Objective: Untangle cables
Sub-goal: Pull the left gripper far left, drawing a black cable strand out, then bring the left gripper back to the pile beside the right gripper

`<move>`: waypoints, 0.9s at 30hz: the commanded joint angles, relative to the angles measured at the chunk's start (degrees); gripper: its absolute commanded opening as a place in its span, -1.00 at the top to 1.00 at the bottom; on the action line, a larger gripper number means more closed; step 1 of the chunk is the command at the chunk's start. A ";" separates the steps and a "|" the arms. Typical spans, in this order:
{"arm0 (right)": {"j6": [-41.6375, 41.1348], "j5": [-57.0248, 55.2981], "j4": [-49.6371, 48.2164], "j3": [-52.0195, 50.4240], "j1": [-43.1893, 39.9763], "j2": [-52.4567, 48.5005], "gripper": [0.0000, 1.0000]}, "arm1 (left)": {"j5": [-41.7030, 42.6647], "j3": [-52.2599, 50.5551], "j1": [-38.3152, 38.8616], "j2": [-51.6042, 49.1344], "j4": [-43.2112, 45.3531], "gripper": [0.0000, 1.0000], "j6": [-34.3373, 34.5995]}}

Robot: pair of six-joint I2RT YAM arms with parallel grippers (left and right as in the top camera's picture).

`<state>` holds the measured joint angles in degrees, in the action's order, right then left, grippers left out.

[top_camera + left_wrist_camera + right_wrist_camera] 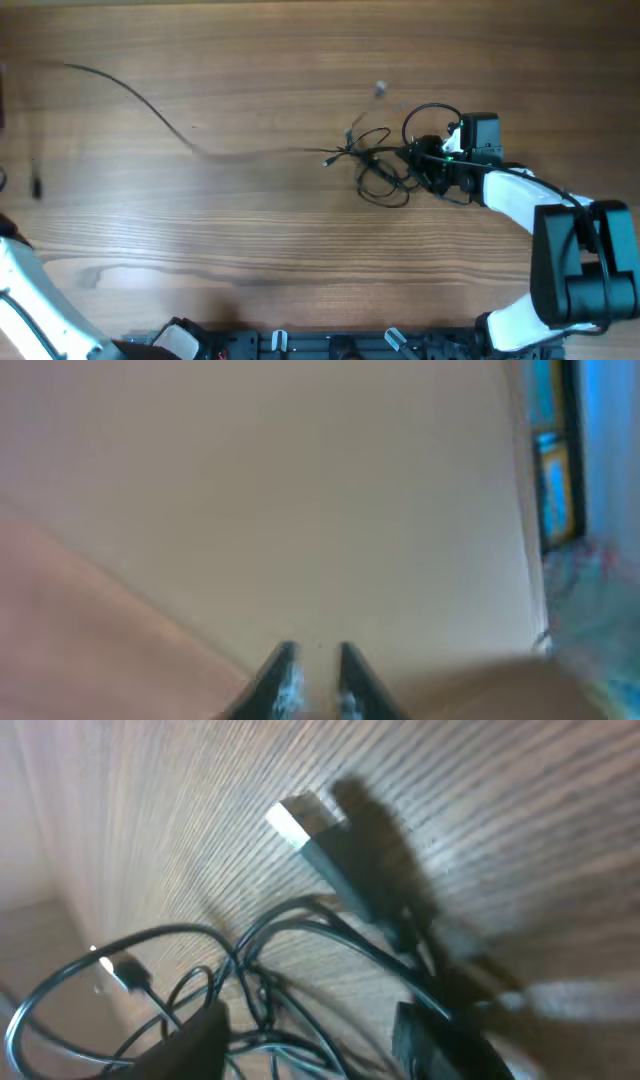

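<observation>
Thin black cables with small plug ends sit tangled in a loose knot on the brown wood-grain table, right of centre. One long strand runs out of the knot far left, curving up toward the top-left corner. Black right gripper on the white right arm sits over the right side of the knot. In the right wrist view the right gripper has its fingers spread wide; several strands pass between them, none pinched. Black USB plug with silver tip lies on the wood just beyond the fingers, and a smaller plug is at the left on a loop. Left gripper is blurred and faces a plain beige surface, tips narrowly parted with nothing between them. White left arm is at the bottom-left corner, close to a cable's plug end
</observation>
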<state>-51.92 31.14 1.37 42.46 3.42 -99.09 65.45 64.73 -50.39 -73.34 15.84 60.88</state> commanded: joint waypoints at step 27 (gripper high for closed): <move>12.92 -8.66 13.49 -0.57 9.92 21.07 -0.88 | -62.79 0.17 72.43 -32.89 -32.39 -0.58 -95.38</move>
<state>-40.16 23.70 14.81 42.06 13.10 -78.74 3.57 64.90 22.63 -106.52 -16.45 -30.15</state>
